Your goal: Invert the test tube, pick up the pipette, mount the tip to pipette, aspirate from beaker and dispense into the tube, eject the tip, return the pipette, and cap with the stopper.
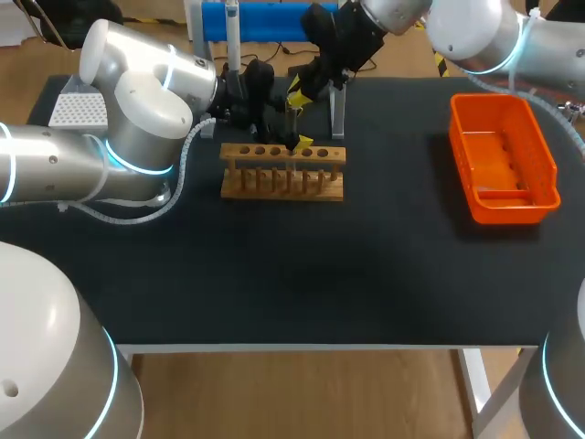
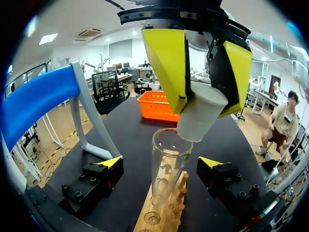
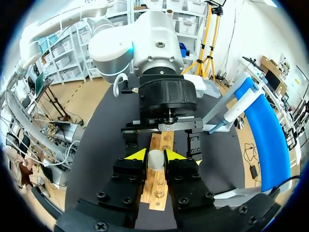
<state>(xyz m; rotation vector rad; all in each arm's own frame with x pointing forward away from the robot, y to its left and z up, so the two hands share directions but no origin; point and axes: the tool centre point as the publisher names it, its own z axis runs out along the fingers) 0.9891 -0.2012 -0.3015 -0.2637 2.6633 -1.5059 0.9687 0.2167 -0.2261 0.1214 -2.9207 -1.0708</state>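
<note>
**Status.** My right gripper (image 3: 156, 157) is closed on the white stopper (image 2: 200, 116), one yellow finger on each side of it. It hangs just above the mouth of the glass test tube (image 2: 166, 145). The tube stands upright in the wooden rack (image 1: 283, 183), upper middle of the head view. My left gripper (image 2: 161, 163) is spread wide. Its fingers flank the tube on both sides without touching it.

**Risks.**
- From the left wrist view the stopper sits off to one side of the rim, not centred over it. A straight descent from here would likely land it on the glass lip. That could tip the tube in its hole or chip the rim.
- Nothing braces the tube, because my left fingers are clear of it. Any sideways push would go straight into the rack.
- The stopper is tapered and held on its slope. Pressing force could make it slide up between the fingers or cock to one side.

**Not established.**
- In the head view both grippers partly cover the tube, and I cannot make out the stopper there.
- I cannot make out any liquid level in the tube.
</note>
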